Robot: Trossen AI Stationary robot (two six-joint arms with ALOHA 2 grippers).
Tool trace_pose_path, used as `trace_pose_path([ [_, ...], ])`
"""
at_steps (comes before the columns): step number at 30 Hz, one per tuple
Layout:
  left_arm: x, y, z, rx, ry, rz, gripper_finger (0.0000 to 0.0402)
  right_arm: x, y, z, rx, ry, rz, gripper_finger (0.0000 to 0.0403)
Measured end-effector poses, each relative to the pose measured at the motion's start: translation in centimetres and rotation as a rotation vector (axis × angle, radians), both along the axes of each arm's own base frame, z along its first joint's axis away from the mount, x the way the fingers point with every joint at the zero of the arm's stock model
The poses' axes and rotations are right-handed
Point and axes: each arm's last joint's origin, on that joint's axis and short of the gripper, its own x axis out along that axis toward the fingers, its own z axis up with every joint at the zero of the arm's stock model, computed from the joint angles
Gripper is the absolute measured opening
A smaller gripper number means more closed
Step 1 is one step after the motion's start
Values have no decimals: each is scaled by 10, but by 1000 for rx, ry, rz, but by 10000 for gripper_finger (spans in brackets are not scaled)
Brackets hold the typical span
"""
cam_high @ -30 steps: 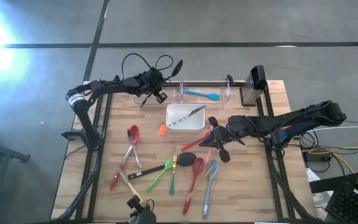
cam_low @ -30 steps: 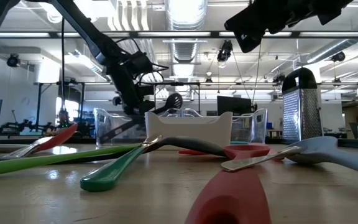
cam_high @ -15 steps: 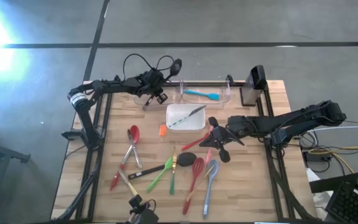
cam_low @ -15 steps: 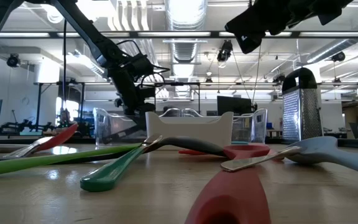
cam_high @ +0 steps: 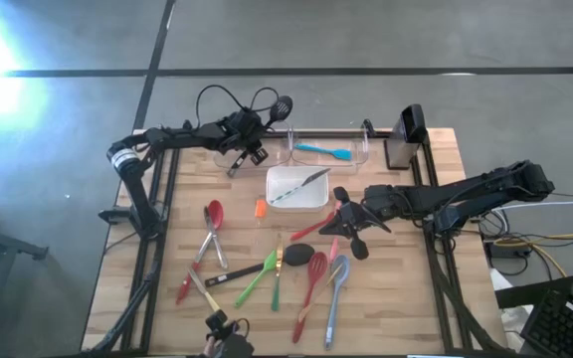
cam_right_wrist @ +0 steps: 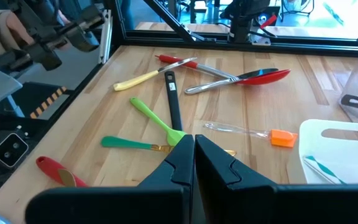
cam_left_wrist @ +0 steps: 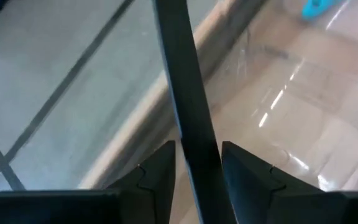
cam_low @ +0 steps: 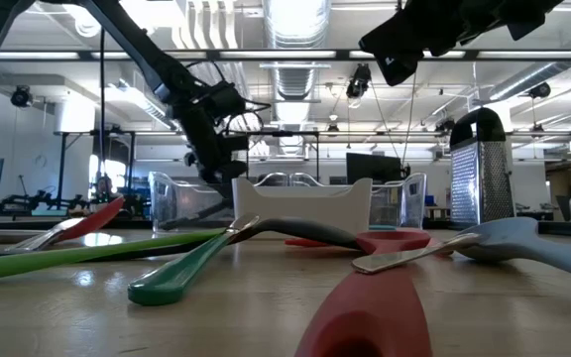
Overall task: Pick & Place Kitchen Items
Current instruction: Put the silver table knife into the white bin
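Since a second ago: my left fingers (cam_left_wrist: 160, 171) parted around black utensil handle (cam_left_wrist: 188, 118); slotted head (cam_high: 283, 103) stayed past table's far edge. Near edge: green spatula (cam_low: 191, 266), red spoon (cam_high: 304, 293) among scattered utensils on wood table (cam_high: 396, 298). Mid-table: my right gripper (cam_high: 338, 217) clenched, empty, hovering. Far edge: left gripper (cam_high: 244, 149), loosened, beside clear bin (cam_high: 366, 149).

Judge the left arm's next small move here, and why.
Probably release the black slotted spoon at the clear bin's far edge before retreating. The left gripper has its handle at the bin's end, and its head juts past the table's back edge. The right gripper waits mid-table.
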Motion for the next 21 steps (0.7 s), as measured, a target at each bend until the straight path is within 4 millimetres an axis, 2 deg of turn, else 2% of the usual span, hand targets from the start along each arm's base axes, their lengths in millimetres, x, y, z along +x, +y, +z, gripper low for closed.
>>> trace_pose_path([
  [6, 2, -2, 39, 30, -38, -5, 135, 0, 0, 0, 3, 3, -1, 8],
  [11, 0, -21, 86, 22, -72, -21, 135, -1, -1, -2, -4, 26, -15, 8],
  [15, -5, -50, 117, 22, -124, -57, 135, -1, -2, -3, 0, 36, -51, 8],
  [21, -17, -115, 146, 46, -208, -208, 135, -2, -1, -5, 16, 60, -60, 8],
])
